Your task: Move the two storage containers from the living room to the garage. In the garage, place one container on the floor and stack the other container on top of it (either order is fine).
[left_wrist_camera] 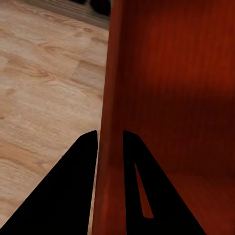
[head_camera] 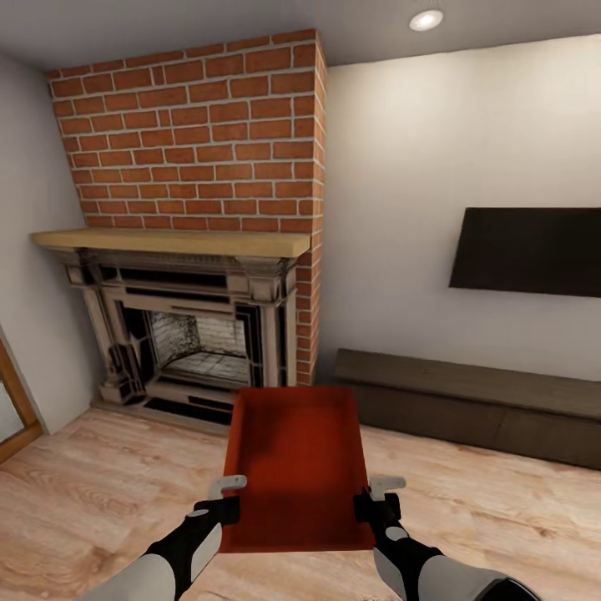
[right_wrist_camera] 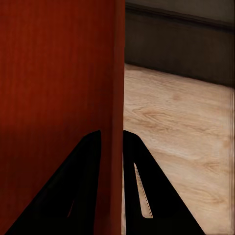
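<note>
Living room (head_camera: 401,159), brick fireplace (head_camera: 188,334) ahead.
Both fingers pinch the storage container's (head_camera: 296,459) long side walls: left gripper (head_camera: 225,499), right gripper (head_camera: 376,498); its long axis points forward.

A red-brick chimney (head_camera: 192,133) rises to the ceiling. Directly below it a pale wooden mantel shelf (head_camera: 171,241) caps an ornate pale-and-black fireplace (head_camera: 188,334) with a grey brick firebox. Right of the chimney, on the white wall, hangs a dark flat panel (head_camera: 530,250); a long dark brown low bench (head_camera: 476,405) stands under it. Above and right of the chimney, a round ceiling light (head_camera: 426,20) glows. Far left of the fireplace, a wood door frame (head_camera: 15,409) edges in.
</note>
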`<state>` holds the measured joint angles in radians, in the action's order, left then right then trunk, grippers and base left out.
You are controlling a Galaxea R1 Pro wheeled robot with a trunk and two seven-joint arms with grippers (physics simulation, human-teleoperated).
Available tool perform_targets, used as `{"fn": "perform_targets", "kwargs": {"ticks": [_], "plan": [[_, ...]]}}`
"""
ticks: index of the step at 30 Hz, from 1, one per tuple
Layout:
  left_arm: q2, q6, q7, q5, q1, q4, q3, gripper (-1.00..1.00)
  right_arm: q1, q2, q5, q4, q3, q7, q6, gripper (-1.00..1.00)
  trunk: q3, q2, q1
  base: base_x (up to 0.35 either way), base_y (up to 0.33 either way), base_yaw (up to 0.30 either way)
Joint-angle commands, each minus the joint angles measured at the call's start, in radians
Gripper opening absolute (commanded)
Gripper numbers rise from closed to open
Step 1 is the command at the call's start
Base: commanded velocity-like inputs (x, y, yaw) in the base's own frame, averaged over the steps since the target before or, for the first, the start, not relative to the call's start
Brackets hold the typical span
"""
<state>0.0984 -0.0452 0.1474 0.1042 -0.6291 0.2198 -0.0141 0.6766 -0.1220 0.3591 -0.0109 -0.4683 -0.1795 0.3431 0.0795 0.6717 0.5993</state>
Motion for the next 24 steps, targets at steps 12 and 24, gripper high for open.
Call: {"fn": "perform_targets", "kwargs": {"ticks": [12,24], "plan": [[-0.001,-0.005,0.015,-0.004,0.000,0.005,0.019,-1.00,0.001,-0.001,0.000,-0.001,0.045,-0.002,0.002,-1.00,-0.004,0.002,0.000,0.000,0.000,-0.276],[-0.002,-0.005,0.015,-0.006,0.000,0.006,0.018,-1.00,0.001,0.001,0.001,-0.001,0.045,0.000,0.002,-1.00,-0.010,0.002,0.000,0.000,0.000,-0.276]]}}
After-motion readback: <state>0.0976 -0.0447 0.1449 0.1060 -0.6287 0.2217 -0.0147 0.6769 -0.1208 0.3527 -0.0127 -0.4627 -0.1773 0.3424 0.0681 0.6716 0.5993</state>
